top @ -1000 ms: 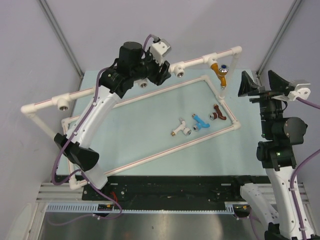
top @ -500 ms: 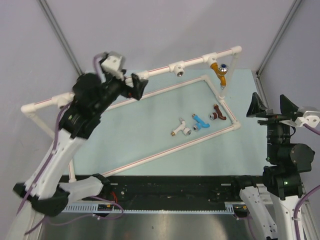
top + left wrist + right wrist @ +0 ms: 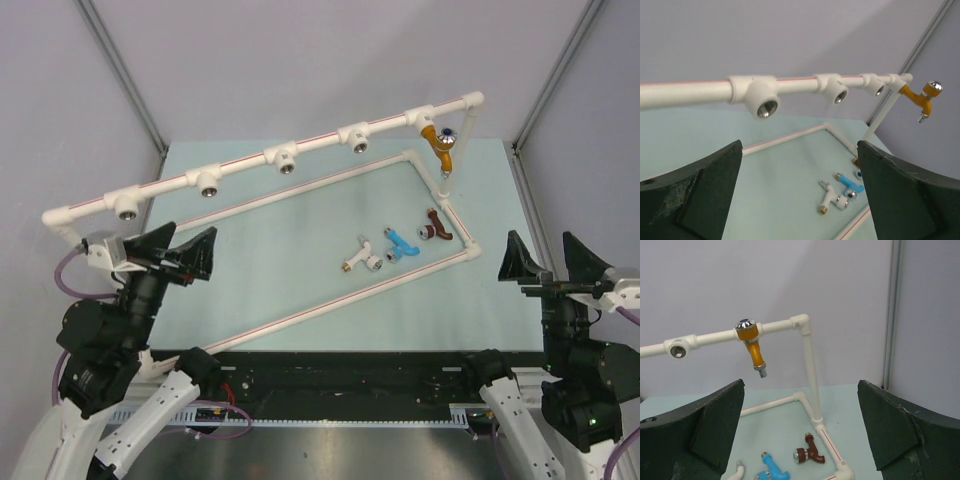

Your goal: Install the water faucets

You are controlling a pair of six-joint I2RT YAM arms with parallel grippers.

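Overhead, a white pipe frame (image 3: 330, 178) stood on a pale green table (image 3: 280, 260). Its raised top rail (image 3: 240, 172) ran from near left to far right and carried four open sockets (image 3: 283, 158) with nothing in them. The orange faucet (image 3: 441, 145) was mounted at the rail's far right end, with its spout pointing down. Three more lay loose on the table inside the frame's base loop, near its right corner. These were the white faucet (image 3: 360, 255), the blue faucet (image 3: 403, 243) just beside it, and the red-brown faucet (image 3: 435, 229) close to the base pipe. No gripper touched any of them.

The left gripper (image 3: 190, 236) hovered at the near left, high beside the rail, with its jaws spread wide and empty. The right gripper (image 3: 542, 246) hovered at the near right, outside the frame, also spread wide and empty. Both were well apart from the loose faucets.
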